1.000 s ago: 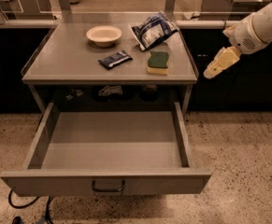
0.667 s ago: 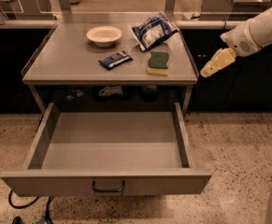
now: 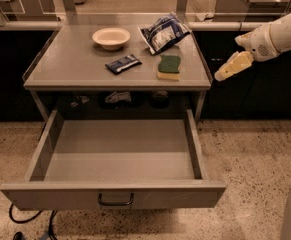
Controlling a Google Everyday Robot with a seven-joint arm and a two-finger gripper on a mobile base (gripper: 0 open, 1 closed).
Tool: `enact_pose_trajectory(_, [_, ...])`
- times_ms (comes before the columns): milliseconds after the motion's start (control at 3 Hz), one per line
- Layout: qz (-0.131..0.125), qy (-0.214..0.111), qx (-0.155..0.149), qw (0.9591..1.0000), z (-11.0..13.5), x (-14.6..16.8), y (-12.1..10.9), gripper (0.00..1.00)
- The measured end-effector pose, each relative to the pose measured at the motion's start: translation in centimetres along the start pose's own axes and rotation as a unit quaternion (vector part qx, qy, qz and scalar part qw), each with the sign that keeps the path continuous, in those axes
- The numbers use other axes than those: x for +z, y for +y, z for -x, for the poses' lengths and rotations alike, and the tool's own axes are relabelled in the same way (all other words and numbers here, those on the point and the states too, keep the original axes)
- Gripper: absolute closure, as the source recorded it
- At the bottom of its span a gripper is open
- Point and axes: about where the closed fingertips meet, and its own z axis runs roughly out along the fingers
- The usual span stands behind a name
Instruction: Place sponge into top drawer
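The sponge (image 3: pixel 169 67), dark green over yellow foam, lies flat on the grey table top (image 3: pixel 75 66) near its right front corner. The top drawer (image 3: pixel 117 156) is pulled fully open below the table, and nothing lies in it; its dark bail handle (image 3: pixel 115 200) is at the front centre. My gripper (image 3: pixel 231 67) hangs in the air just off the table's right edge, to the right of the sponge and at about its height, pointing down and to the left. It touches nothing.
On the table are a white bowl (image 3: pixel 111 37) at the back, a dark blue flat packet (image 3: pixel 123 63) left of the sponge and a blue-white bag (image 3: pixel 163 32) behind it. The open drawer juts out over the speckled floor. A raised rail runs behind the table.
My gripper has drifted slightly down and to the left toward the table's right edge. The sponge and drawer have not moved.
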Motion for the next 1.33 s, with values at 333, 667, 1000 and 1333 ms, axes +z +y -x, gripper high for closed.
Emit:
enact_pose_trajectory(333, [0.031, -0.102, 0.016, 0.9942, -0.2, 1.2, -0.4, 0.00])
enact_pose_trajectory(667, [0.102, -0.251, 0.050, 0.9614, 2.6, 6.0, 0.0, 0.00])
enact_pose_trajectory(1000, [0.149, -0.341, 0.063, 0.9259, 7.5, 9.4, 0.5, 0.00])
enact_pose_trajectory(1333, [0.135, -0.359, 0.052, 0.9223, 8.6, 7.8, -0.4, 0.00])
